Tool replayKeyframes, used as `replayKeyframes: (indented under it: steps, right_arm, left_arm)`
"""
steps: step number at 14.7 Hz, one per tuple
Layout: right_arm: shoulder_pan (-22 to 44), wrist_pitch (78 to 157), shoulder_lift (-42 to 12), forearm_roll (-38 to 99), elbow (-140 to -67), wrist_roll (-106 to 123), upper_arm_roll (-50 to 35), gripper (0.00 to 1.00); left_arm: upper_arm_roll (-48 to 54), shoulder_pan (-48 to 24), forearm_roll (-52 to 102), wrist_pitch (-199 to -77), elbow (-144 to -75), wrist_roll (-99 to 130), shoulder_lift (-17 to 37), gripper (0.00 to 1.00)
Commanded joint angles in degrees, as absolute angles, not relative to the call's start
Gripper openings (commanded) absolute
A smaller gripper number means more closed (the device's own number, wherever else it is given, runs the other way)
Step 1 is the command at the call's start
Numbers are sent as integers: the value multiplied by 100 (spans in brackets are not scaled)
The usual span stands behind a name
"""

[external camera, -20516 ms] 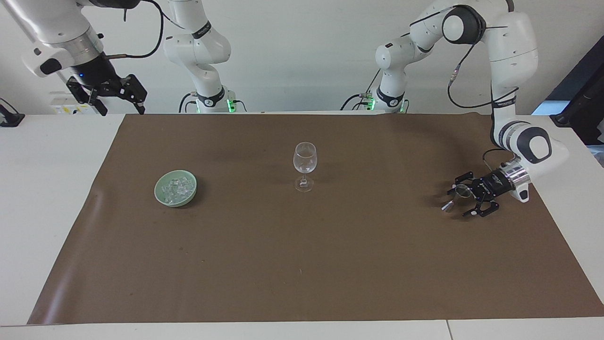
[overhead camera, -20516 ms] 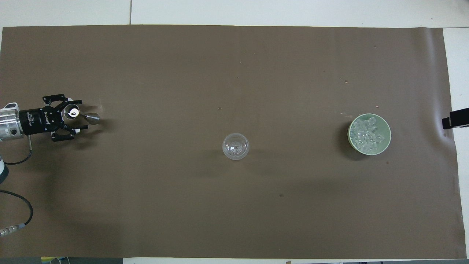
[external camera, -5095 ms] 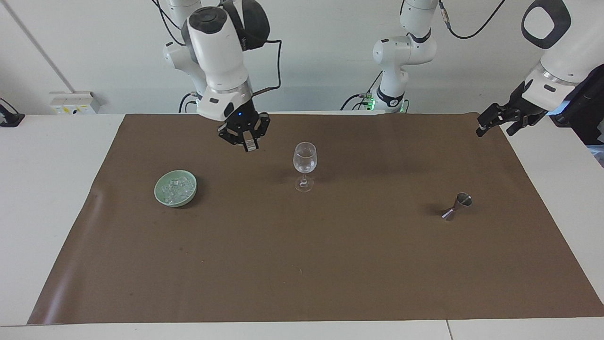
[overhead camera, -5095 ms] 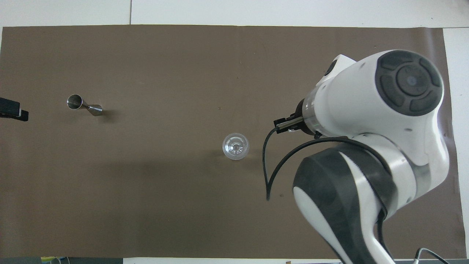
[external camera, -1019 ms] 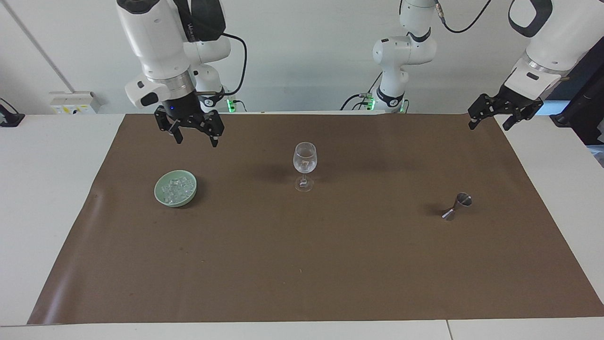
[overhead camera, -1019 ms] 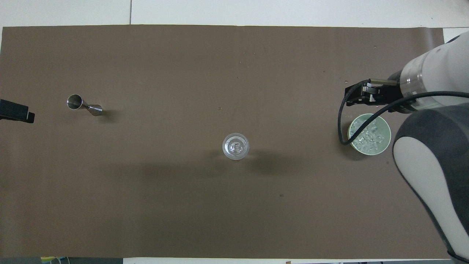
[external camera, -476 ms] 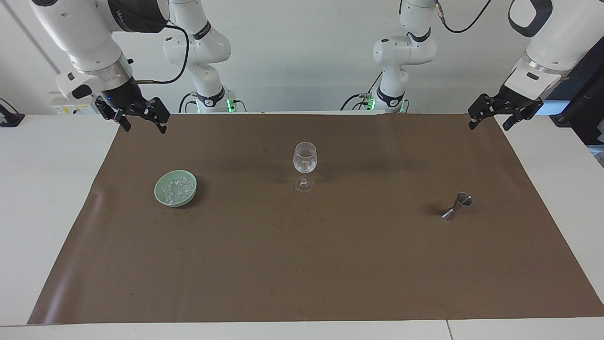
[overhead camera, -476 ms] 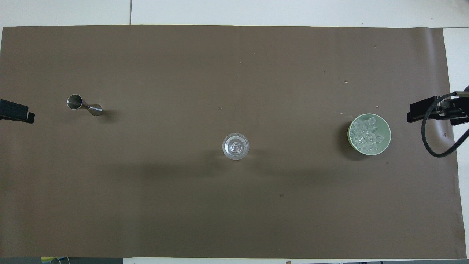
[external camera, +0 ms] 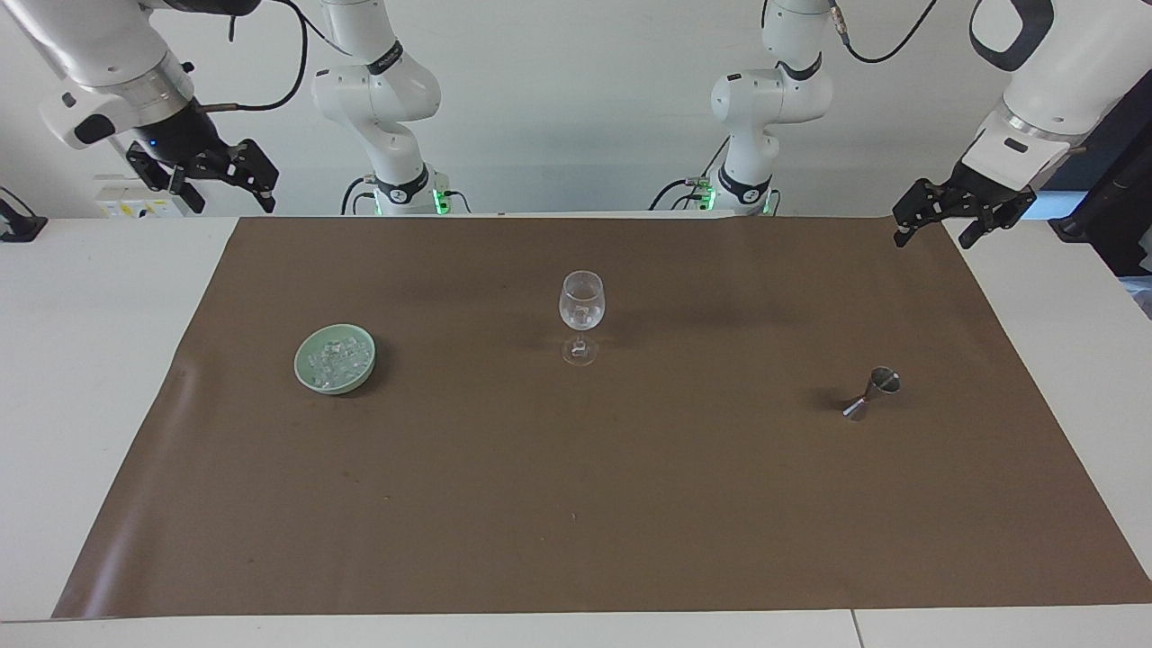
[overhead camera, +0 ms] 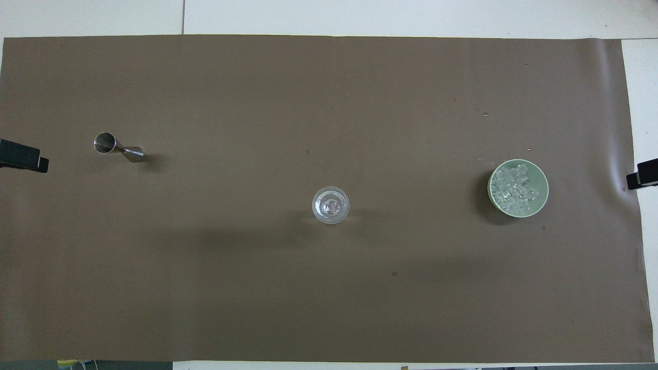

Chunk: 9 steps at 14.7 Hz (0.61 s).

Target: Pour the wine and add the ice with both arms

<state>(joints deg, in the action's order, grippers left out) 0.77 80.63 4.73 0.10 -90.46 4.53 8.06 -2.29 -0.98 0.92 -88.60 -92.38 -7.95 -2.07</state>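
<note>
A brown mat is spread over the white tabletop. At the mat's centre a wine glass stands upright, and one clear cube of ice is seen inside its bowl. Toward the right arm's end of the mat a green bowl is set, filled with more ice cubes. Toward the left arm's end a steel jigger is placed, well apart from the glass. The right gripper is held in the air above the middle of the mat's edge at the right arm's end, with its fingers spread and nothing between them. The left gripper is held over the middle of the mat's edge at the left arm's end, its fingers likewise parted and empty. Both arms are shown waiting, drawn clear of the objects.
</note>
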Motion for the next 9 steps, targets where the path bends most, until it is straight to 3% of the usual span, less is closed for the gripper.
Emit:
replayKeyframes:
  steps: [1, 9]
  right_arm:
    - [-70, 7989, 580, -26, -9149, 615, 729, 100]
    - [-193, 8051, 694, -26, -9378, 879, 589, 100]
  left_arm:
    - [-158, -9, 141, -8903, -9369, -756, -325, 100]
    - [-158, -9, 149, -8903, -9378, -756, -325, 100]
